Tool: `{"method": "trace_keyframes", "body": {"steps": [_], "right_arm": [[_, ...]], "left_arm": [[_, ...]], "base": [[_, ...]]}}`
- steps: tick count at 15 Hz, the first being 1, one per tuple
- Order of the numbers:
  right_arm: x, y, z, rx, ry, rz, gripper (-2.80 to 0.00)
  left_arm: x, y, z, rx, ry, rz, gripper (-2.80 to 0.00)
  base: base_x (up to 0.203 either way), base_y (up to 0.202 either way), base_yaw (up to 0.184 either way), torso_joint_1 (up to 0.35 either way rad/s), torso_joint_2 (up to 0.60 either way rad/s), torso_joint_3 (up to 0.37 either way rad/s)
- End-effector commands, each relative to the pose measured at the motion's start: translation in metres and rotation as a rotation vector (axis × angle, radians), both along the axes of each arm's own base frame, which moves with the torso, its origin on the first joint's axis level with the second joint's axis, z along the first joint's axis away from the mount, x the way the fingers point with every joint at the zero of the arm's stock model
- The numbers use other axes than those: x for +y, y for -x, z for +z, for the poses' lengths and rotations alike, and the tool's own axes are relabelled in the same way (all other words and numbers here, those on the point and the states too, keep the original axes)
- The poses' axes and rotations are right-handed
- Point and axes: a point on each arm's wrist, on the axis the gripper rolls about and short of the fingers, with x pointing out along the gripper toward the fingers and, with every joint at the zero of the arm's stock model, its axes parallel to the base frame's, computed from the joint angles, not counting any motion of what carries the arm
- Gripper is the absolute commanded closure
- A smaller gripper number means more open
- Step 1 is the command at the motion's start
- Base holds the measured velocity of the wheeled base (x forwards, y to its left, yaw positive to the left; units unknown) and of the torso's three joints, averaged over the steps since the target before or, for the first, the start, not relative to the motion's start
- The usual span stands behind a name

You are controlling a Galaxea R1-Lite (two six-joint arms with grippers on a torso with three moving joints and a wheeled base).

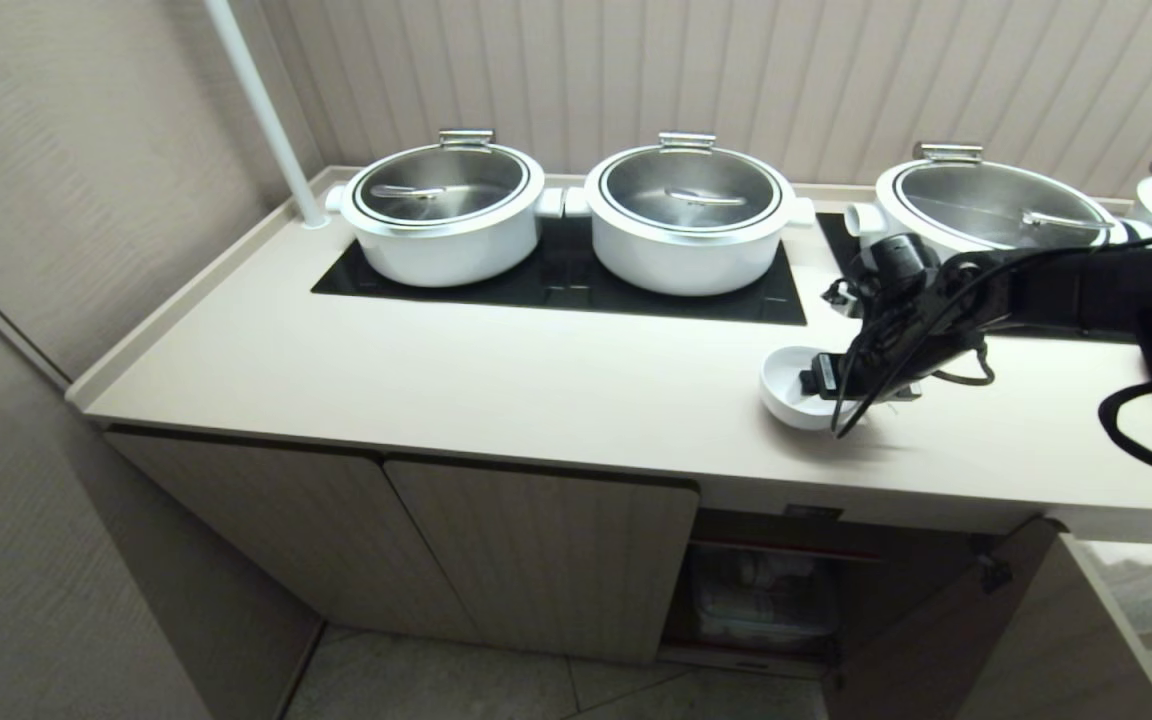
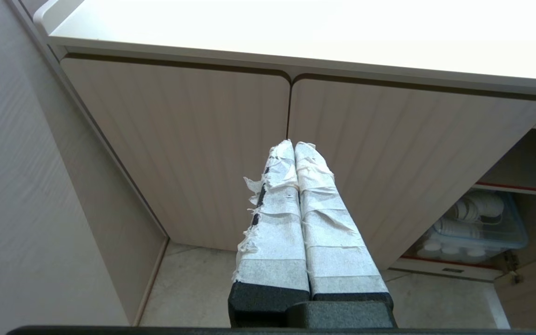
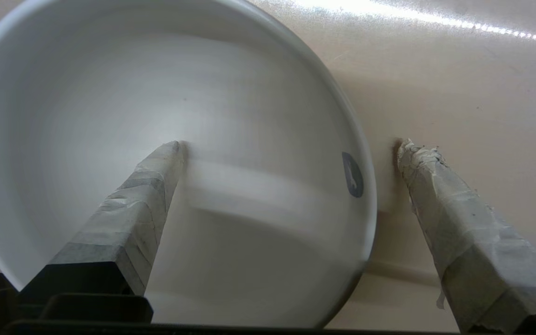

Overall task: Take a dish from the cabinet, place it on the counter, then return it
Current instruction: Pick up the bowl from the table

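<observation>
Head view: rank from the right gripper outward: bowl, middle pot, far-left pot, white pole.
1. bowl: at the right gripper, open jaws straddling its rim.
2. middle pot: on the hob, behind and left.
3. far-left pot: further left on the hob.
4. white pole: back-left corner of the counter.

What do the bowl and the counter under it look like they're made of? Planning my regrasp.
The bowl looks like glazed ceramic or porcelain: plain white, glossy, smooth inside; melamine can't be ruled out. The counter looks like a smooth cream solid-surface or laminate top with a sheen, judging by the light streaks reflected in the right wrist view. The right gripper is open, one finger inside the bowl, one outside the rim.
</observation>
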Motion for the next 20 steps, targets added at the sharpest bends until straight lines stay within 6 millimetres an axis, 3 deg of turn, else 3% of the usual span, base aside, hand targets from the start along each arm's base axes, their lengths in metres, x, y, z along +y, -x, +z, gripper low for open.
{"method": "trace_keyframes", "body": {"steps": [1,20], "right_arm": [[0.0001,0.0001,-0.0007,0.004,0.0,0.0,0.0],[-0.0008,0.0008,0.0064,-0.023,-0.049,-0.062,0.0]], "left_arm": [[0.0,0.0001,0.0003,-0.002,0.001,0.002,0.0],[0.0,0.0,-0.0001,0.0,0.001,0.002,0.0]], "base": [[0.0,0.0,0.0,0.0,0.0,0.0],[0.0,0.0,0.0,0.0,0.0,0.0]]}}
